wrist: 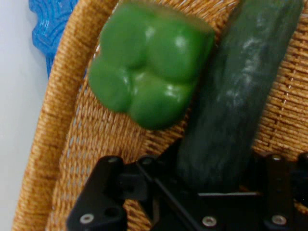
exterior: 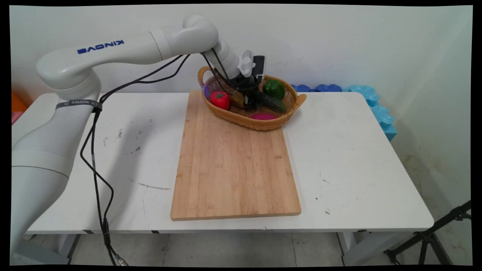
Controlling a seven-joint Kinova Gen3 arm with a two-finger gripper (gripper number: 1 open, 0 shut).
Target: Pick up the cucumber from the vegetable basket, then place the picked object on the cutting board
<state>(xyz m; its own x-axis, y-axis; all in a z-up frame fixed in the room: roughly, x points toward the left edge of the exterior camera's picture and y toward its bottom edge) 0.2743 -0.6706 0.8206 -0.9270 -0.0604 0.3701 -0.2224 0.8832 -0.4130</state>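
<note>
Reaching down into the wicker basket (exterior: 260, 122), the pincer (exterior: 250, 98) is hovering low over a dark green cucumber (wrist: 240, 96), whose near end is running in under the black linkage. I cannot tell whether the pincer is closed on the cucumber or only straddling it, since the cucumber is hiding that part. A green bell pepper (wrist: 149, 72) is lying just beside the cucumber, on the far side of the pincer, touching it or nearly so. A red tomato (exterior: 220, 99) is sitting on the arm side of the pincer, and a pink thing (exterior: 262, 116) is lying nearer the camera, against the basket's rim. By my judgement, a hold this near the cucumber's end is risking a droop of the long free part and a nudge to the pepper. The wooden cutting board (exterior: 233, 165) is lying partly under the basket, on the white table (exterior: 357, 158).
</note>
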